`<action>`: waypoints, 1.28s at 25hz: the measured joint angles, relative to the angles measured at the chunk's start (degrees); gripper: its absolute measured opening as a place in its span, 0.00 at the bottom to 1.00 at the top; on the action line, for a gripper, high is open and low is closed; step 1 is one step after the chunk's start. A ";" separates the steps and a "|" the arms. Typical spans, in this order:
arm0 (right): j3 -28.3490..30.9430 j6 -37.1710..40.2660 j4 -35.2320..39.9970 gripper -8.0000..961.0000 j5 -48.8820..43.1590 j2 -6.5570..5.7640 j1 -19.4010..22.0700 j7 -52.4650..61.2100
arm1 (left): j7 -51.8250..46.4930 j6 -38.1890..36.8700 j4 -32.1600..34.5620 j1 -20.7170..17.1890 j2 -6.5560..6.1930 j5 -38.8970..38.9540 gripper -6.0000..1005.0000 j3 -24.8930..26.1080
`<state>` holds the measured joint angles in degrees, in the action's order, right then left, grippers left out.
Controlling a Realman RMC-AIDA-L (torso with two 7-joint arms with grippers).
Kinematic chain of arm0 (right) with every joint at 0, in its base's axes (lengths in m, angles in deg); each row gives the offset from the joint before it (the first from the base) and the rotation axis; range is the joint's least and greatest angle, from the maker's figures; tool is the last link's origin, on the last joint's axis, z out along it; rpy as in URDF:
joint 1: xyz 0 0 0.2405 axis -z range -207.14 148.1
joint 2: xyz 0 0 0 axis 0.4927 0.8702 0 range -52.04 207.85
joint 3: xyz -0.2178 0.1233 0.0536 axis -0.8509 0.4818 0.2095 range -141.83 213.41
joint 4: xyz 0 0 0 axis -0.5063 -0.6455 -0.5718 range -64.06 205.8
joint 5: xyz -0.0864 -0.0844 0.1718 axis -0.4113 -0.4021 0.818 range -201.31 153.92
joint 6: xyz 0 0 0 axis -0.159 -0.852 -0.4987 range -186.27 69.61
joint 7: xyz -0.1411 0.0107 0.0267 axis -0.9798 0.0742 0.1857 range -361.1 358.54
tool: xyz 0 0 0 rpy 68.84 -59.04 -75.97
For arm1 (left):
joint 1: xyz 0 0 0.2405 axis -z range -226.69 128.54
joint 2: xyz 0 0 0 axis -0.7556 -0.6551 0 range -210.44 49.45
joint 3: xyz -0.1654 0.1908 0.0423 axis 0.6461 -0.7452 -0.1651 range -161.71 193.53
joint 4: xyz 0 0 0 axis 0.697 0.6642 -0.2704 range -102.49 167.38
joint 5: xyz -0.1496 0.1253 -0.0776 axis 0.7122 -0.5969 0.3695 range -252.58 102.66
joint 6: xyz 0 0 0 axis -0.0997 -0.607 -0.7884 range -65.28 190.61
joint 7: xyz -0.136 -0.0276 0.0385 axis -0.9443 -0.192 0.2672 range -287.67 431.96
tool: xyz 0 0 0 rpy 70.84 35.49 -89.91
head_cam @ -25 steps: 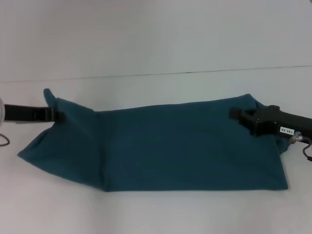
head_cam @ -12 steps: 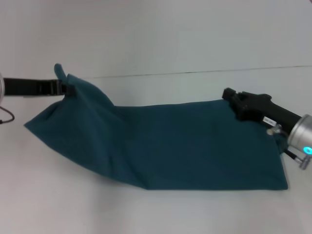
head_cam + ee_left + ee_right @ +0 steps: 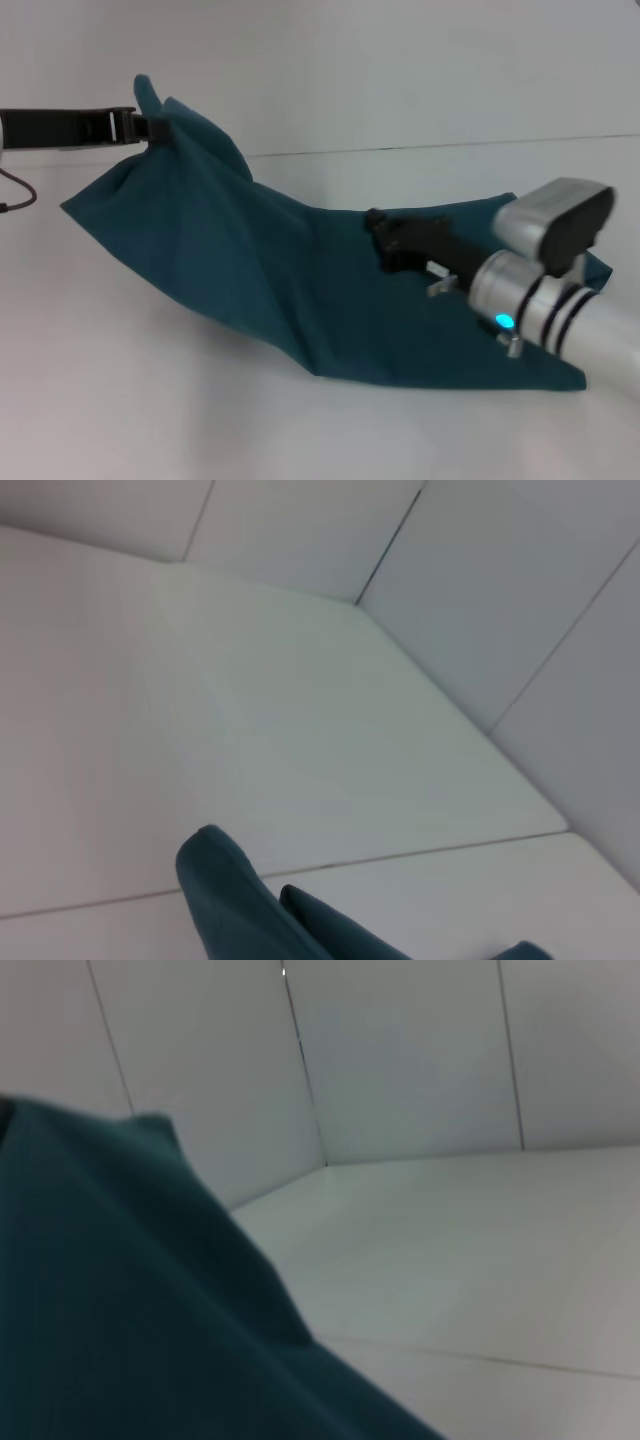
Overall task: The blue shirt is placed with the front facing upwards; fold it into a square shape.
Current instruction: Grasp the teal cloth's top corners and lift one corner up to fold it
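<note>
Left gripper (image 3: 150,127) clenches blue shirt (image 3: 300,280) corner, raised; right gripper (image 3: 380,240) over shirt's middle, grip can't tell.

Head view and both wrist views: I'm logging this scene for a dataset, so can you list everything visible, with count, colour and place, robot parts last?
shirt: one, dark teal-blue, spread across the table; its left corner is lifted off the surface, its right part lies flat.
table: one, white, under the shirt and filling the foreground.
wall: white panels with thin dark seams, behind the table.
left gripper: one, black, at the far left, shut on the raised corner of the shirt.
right gripper: one, black on a silver arm, over the middle of the shirt.
</note>
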<state>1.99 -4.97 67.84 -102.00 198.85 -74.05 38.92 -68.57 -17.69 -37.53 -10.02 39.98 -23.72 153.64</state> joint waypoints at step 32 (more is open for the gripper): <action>33.25 -10.01 -15.29 0.06 -22.03 -0.57 -4.32 -10.89 | 1.27 -3.31 -4.33 -0.58 0.50 9.43 0.05 -0.69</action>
<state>35.24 -14.98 52.56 -124.03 198.28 -78.37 28.02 -67.30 -21.00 -41.86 -10.60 40.47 -14.28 152.95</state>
